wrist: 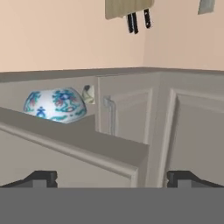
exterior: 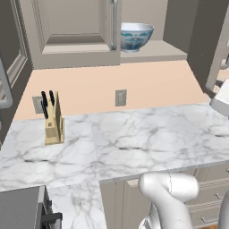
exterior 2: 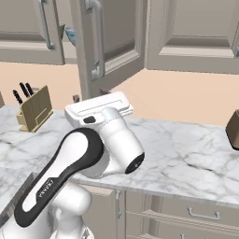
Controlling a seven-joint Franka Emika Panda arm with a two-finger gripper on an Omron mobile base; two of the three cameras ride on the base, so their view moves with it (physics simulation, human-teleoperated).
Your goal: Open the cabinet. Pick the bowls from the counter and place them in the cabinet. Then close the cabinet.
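Cabinet [exterior: 85, 49] first: from the left base cam we've got its right door swung out and one bowl [exterior: 136, 36], the blue-white floral one, already sitting upright on the shelf, mouth up. The counter [exterior: 134, 143] shows a knife block [exterior: 54, 120] and no second bowl in this shot, so we take it the olive one is in the cabinet too.

Right base cam: the open door [exterior 2: 109, 44] sticks out toward us, edge-on, long bar handle running vertical. A sliver of the bowl [exterior 2: 70, 33] peeks out behind it.

Hand cam is rolled over, so the bowl [wrist: 54, 105] looks flipped. Gripper [wrist: 111, 179] is spread wide, holding nothing, near the door's edge.

Our guess: opening's done, both bowls in, still left is closing up.
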